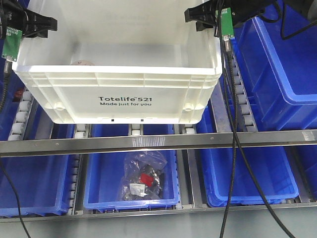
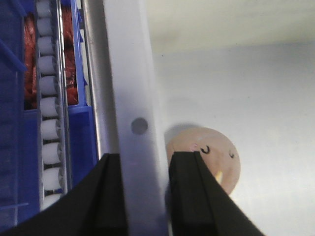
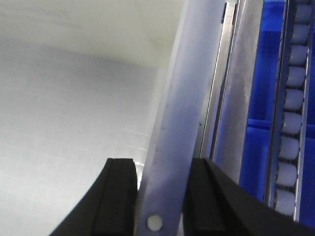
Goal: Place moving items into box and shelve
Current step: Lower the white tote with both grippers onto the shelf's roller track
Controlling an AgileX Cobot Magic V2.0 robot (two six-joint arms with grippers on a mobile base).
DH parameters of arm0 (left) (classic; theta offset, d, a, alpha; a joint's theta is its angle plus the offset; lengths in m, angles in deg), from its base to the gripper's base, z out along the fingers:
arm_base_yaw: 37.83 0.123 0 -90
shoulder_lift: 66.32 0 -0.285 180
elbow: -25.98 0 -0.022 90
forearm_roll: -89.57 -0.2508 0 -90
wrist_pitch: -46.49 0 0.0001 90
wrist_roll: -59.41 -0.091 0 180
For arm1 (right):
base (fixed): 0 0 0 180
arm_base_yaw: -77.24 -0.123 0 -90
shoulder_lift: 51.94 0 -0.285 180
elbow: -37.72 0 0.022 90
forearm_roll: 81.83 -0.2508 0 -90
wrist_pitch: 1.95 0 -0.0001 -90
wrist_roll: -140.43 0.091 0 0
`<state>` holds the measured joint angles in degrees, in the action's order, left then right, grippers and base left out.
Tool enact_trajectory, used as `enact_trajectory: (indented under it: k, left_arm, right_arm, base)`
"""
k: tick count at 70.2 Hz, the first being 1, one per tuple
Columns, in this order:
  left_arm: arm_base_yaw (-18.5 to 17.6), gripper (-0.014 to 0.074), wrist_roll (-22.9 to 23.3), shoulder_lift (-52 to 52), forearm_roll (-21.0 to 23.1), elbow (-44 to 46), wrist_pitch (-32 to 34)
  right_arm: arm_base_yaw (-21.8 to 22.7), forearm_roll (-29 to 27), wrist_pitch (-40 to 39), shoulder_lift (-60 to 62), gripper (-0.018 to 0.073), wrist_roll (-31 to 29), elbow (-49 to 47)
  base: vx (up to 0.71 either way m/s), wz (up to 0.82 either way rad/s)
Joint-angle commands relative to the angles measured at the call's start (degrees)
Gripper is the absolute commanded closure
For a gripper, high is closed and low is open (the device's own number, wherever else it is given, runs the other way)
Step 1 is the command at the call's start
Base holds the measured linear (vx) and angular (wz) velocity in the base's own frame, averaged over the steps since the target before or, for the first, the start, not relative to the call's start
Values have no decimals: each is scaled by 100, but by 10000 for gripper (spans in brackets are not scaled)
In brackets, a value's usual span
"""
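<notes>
The white Totelife tote [image 1: 119,74] sits on the roller tracks of a shelf, its printed front wall just behind the metal front rail [image 1: 158,141]. Its ribbed rim spans most of the bay; to the tote's right a narrow strip of roller track [image 1: 242,99] separates it from a large blue bin [image 1: 277,64], and to its left another roller track [image 1: 20,116] runs just beside the corner. Below the tote, on the lower level, stand more blue bins; the one directly under the tote [image 1: 131,198] holds a clear plastic bag of dark and red parts [image 1: 142,178]. Black cables [image 1: 233,163] hang down past the tote's right front corner and across the rail.

Inside the tote, near its left wall, lies a pale rounded bun toy [image 2: 209,157] with small black marks on top; only its top edge peeks over the front wall in the front view.

The left gripper [image 2: 142,196] has its black fingers on either side of the tote's left rim, pinching it. The right gripper [image 3: 162,196] likewise clamps the tote's right rim between its two fingers.
</notes>
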<state>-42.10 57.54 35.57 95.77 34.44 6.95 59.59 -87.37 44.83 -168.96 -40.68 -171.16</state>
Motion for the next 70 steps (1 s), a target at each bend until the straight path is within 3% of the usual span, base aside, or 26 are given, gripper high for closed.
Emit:
enact_trajectory:
  k: [1, 50, 60, 70]
  left_arm:
    - [-126, 622, -79, -225, 461, 271, 952]
    - [-126, 611, -32, 659, 513, 271, 799]
    - [-126, 550, -50, 659, 513, 271, 826]
    - [-126, 417, -50, 659, 513, 271, 840]
  right_arm:
    - [-139, -549, -1026, 418, 571, -393, -269]
    - [-139, -536, -1203, -163, 548, -794, -269]
    - [-139, -524, -1229, -163, 456, -794, -269]
    - [-139, -529, -1268, -163, 261, -794, -269]
  base:
    - [0, 0]
    - [0, 0]
    - [0, 0]
    - [0, 0]
